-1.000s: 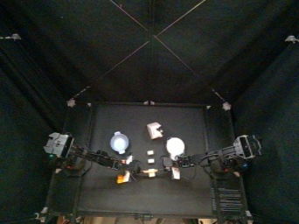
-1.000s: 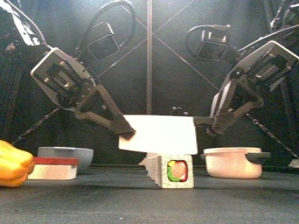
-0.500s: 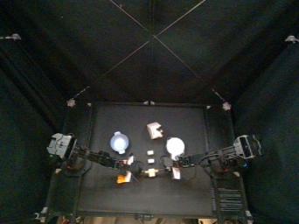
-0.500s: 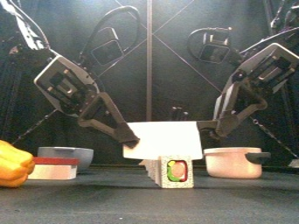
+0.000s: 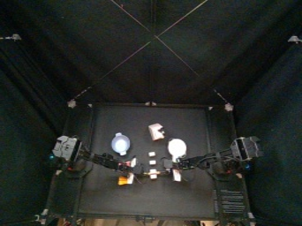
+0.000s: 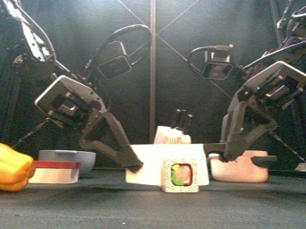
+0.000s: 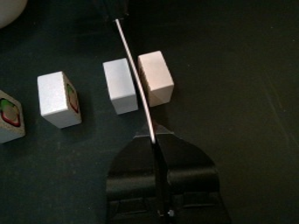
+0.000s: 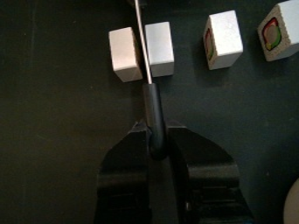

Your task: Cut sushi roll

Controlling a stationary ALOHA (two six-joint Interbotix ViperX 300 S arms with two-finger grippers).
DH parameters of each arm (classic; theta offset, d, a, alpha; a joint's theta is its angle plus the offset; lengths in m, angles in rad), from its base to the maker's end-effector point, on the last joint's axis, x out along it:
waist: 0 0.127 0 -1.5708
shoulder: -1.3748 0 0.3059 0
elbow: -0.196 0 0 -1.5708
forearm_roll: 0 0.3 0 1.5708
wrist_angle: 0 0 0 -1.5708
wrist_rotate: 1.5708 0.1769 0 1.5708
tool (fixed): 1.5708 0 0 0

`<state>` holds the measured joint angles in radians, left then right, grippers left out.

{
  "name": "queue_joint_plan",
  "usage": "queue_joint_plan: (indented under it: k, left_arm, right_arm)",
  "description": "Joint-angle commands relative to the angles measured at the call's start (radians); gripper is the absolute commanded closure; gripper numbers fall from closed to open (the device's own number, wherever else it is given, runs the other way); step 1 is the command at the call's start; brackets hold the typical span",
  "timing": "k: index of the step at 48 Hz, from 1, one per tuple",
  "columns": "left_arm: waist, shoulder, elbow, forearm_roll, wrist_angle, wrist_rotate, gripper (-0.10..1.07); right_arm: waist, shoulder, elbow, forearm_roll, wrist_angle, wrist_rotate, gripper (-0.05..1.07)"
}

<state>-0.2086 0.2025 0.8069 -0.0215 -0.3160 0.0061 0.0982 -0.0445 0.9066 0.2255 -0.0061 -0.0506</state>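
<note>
Left gripper (image 7: 156, 144): jaws clamped on the thin blade end of the knife (image 7: 128, 66). Right gripper (image 8: 156, 144): jaws clamped on the knife's black handle (image 8: 153, 109). The blade sits in the gap between two white sushi roll pieces (image 7: 138, 80) on the table (image 7: 233, 79). Two further cut pieces (image 8: 243, 37), fillings visible, lie beside them in a row.

Sushi roll (image 7: 100, 92) is seen cut into white blocks lying in a row. The knife blade (image 7: 135, 83) is set between two pieces (image 8: 140, 52).
</note>
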Motion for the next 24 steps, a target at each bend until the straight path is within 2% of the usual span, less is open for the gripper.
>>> queue_joint_plan:
  k: [1,19,24]
  left_arm:
    - [-0.020,-0.002,0.005,0.009,0.025,0.003,0.77]
    - [-0.023,0.003,0.005,0.008,0.031,0.000,0.77]
    - [-0.043,0.003,0.003,0.006,0.035,0.000,0.77]
  right_arm:
    - [-0.005,-0.006,0.003,0.008,0.006,0.003,0.63]
    - [0.038,0.000,0.002,0.020,0.008,0.003,0.63]
    - [0.052,-0.002,-0.002,0.028,0.008,0.003,0.63]
